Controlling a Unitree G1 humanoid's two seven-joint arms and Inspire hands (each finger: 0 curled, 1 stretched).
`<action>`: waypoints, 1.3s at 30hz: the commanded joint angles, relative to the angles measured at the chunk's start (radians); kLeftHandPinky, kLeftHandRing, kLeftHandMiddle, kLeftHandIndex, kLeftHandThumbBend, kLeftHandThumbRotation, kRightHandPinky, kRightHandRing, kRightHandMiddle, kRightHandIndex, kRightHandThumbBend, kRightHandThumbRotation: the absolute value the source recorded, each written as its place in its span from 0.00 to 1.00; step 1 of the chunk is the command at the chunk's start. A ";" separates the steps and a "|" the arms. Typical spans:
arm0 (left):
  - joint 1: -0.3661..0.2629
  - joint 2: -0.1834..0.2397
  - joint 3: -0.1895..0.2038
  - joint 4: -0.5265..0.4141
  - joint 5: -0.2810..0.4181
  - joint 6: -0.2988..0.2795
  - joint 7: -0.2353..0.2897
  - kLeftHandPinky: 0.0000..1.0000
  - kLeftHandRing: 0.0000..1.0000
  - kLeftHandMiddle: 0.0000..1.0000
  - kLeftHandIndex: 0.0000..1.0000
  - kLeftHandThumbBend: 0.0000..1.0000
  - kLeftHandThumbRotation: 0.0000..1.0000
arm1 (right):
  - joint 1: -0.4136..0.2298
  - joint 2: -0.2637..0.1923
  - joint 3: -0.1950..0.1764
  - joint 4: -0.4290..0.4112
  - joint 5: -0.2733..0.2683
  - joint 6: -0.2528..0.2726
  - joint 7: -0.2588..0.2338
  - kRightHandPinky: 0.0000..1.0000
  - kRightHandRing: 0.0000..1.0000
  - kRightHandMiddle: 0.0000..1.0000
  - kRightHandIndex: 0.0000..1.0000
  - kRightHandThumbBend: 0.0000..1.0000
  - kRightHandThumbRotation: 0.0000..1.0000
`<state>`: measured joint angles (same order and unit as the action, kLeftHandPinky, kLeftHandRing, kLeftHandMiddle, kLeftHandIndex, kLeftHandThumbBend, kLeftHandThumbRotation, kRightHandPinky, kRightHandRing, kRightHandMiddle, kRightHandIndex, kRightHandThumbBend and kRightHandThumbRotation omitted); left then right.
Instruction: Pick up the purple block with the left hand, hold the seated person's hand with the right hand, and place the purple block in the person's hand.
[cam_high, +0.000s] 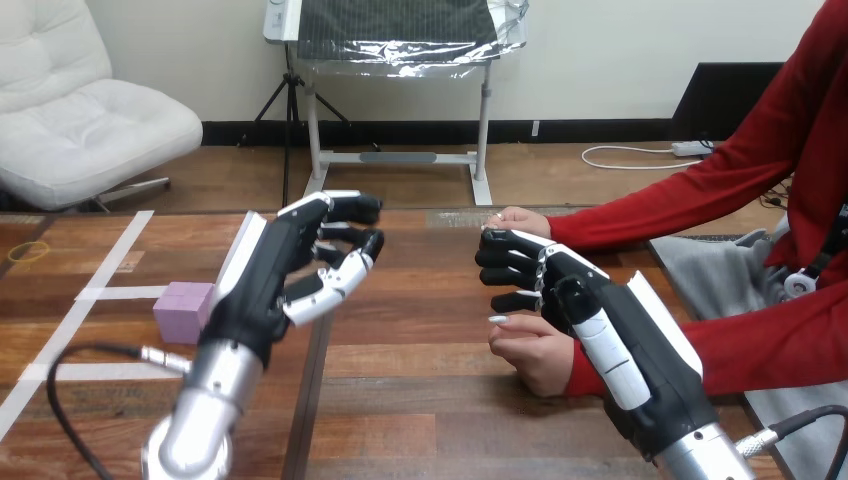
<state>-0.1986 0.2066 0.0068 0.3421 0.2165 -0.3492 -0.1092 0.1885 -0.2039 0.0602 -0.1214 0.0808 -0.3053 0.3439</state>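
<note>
Beside my slack, empty left hand lies one purple block; my right hand, grip unclear, sits between the person's two hands.

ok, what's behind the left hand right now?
The purple block sits on the table behind the left hand, which is open and holds nothing. The hand's wrist covers the block's right edge, so that side can't be seen.

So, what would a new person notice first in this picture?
Two robot hands are raised over the wooden table: the left hand, its fingers relaxed and empty, at left centre, and the right hand at right, close to the person's nearer hand. A purple block lies just left of the left hand.
</note>
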 joint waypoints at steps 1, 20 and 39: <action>-0.222 0.073 -0.027 0.127 0.058 0.017 0.002 0.80 0.88 0.88 0.85 0.49 0.63 | -0.038 -0.008 -0.017 -0.055 0.007 -0.024 -0.004 0.73 0.80 0.81 0.81 0.73 1.00; -0.526 0.133 -0.072 0.510 0.189 0.090 0.069 0.77 0.86 0.88 0.87 0.57 0.59 | -0.033 0.007 -0.030 -0.061 0.007 -0.024 -0.029 0.67 0.77 0.79 0.79 0.74 1.00; -0.728 0.166 -0.176 0.774 0.331 0.145 0.149 0.70 0.83 0.83 0.82 0.59 0.56 | -0.033 0.003 -0.026 -0.062 0.004 -0.022 -0.025 0.66 0.77 0.78 0.79 0.74 1.00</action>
<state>-0.6618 0.3172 -0.0866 0.9704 0.4679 -0.2173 -0.0346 0.2076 -0.2022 0.0602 -0.1213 0.0795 -0.3054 0.3393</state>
